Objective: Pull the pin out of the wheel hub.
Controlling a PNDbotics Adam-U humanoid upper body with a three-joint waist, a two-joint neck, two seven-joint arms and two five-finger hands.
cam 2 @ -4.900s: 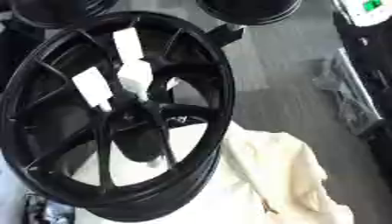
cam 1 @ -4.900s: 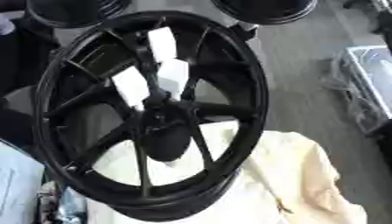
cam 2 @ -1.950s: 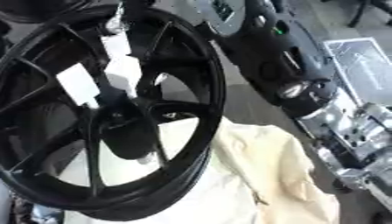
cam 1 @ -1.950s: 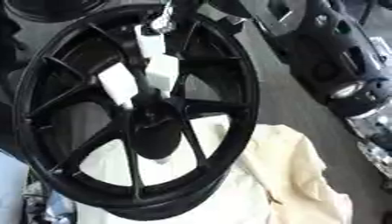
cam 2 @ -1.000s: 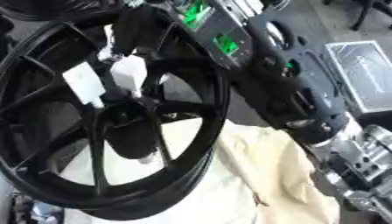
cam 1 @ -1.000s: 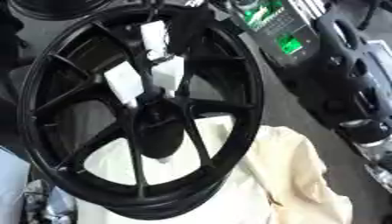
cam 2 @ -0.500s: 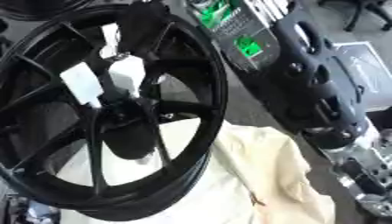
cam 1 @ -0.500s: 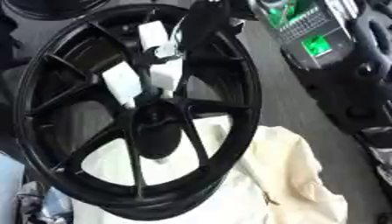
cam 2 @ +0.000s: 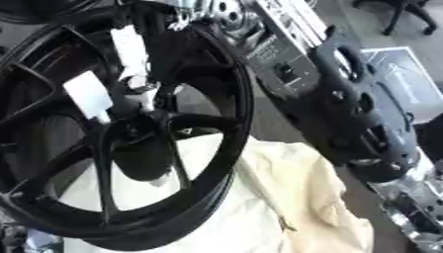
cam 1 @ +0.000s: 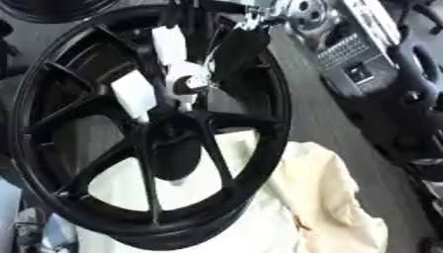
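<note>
Filling most of your view is the wheel [cam 1: 147, 133], a black spoked rim lying on a cream cloth [cam 1: 320, 197]. The hub [cam 1: 169, 131] sits at the centre where the spokes meet, just left of the middle of the left eye view. At the hub's upper edge you can see a white block with a dark fingertip in front of it; whether this is the pin cannot be told. Two more white blocks stand on the wheel beside it, one above the other.

Your right arm [cam 2: 363, 113] comes in from the upper right, black with silver joints, and crosses above the rim. Your right hand [cam 1: 238, 47] reaches down inside the top of the rim, close to the block at the hub. Its fingers are dark against the dark wheel, so you cannot tell whether they are curled or straight.
</note>
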